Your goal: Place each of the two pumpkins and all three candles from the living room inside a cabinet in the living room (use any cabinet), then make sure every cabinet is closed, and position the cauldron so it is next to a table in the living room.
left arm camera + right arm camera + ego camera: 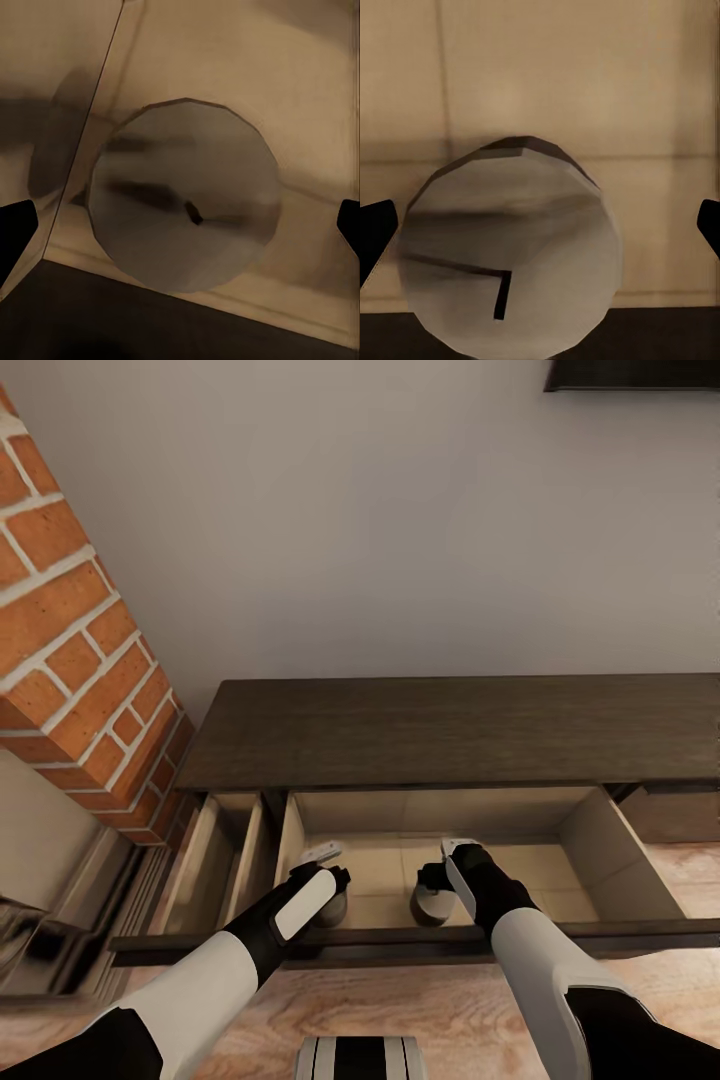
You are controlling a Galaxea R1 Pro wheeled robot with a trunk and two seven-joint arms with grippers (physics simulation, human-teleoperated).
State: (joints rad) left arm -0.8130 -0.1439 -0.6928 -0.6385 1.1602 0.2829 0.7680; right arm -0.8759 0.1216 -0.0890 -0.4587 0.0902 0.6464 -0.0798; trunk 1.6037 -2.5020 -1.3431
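Fingertips of both grippers show as dark tips at the two outer edges of each wrist view, spread wide, with a candle sitting free between them and touching neither side.

Seen along the left gripper (pixel 180 225), the left candle (pixel 184 195) is a stubby grey cylinder viewed from above, its short dark wick near the middle of the top face. It stands on the pale floor of the open drawer (pixel 610 840), close to the drawer's side wall and near the dark front panel. The left fingers (pixel 16 229) are released and well clear of the wax.

Seen along the right gripper (pixel 540 232), the right candle (pixel 510 247) also stands upright on the drawer floor, wick offset from centre, its near edge close to the dark front panel. The right fingers (pixel 375 232) are likewise released, gripping nothing.

From the head camera, the long dark-brown cabinet (pixel 460 730) stands against a pale wall beside a brick column (pixel 70 620). Its wide drawer is pulled out, and a narrower compartment (pixel 225 840) next to it is open too. The left gripper (pixel 325 875) and right gripper (pixel 450 865) hang over the drawer, each above its candle; the left candle (pixel 330 910) is mostly hidden behind the wrist, and the right candle (pixel 432 905) shows only partly. The cabinet's right end is cut off by the picture edge.
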